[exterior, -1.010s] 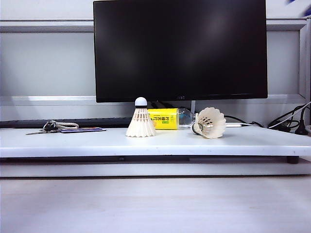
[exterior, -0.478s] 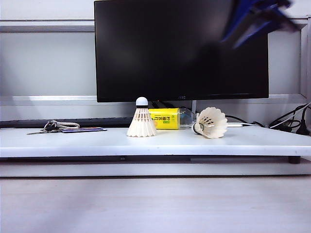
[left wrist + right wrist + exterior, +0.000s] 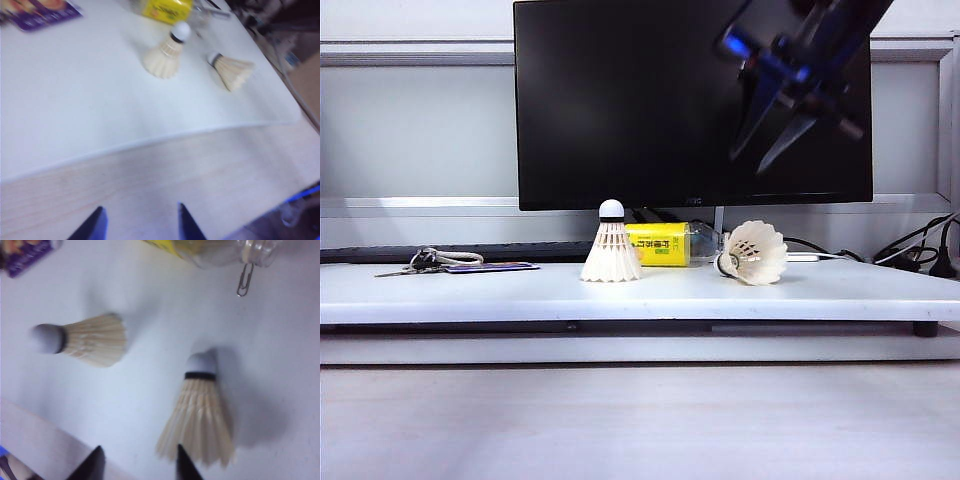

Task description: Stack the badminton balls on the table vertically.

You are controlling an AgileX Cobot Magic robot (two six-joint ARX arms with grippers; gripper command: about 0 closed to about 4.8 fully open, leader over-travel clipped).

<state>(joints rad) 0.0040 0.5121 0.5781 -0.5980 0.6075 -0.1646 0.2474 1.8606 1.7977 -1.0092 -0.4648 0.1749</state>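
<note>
Feathered and cream-white, the 2 badminton balls sit apart on the worktop (image 3: pixel 470 290), so we judge that nothing of the stacking is done yet. One, the upright shuttlecock (image 3: pixel 611 245), stands on its skirt with the cork tip up, ready to serve as the base; the other, the fallen shuttlecock (image 3: pixel 753 253), lies on its side a little to the right in the exterior view, its open skirt turned toward that camera. We see them near each other but not touching, with the yellow-labelled bottle (image 3: pixel 658 245) lying just behind and between them, in front of the dark monitor (image 3: pixel 690 100). A bunch of keys (image 3: pixel 430 261) rests well off to the left. Our right end effector (image 3: pixel 775 125) hangs high above the fallen shuttlecock, fingers parted and empty; its wrist camera looks down on both shuttlecocks, the fallen one (image 3: pixel 200 415) nearest its tips. Our left end effector (image 3: pixel 140 227) is partly open and holds nothing, sitting back over the wooden surface short of the worktop edge, both shuttlecocks well ahead of it. What remains, as we read it, is everything: grasping the fallen one, turning it upright, and seating it over the standing one.
</note>
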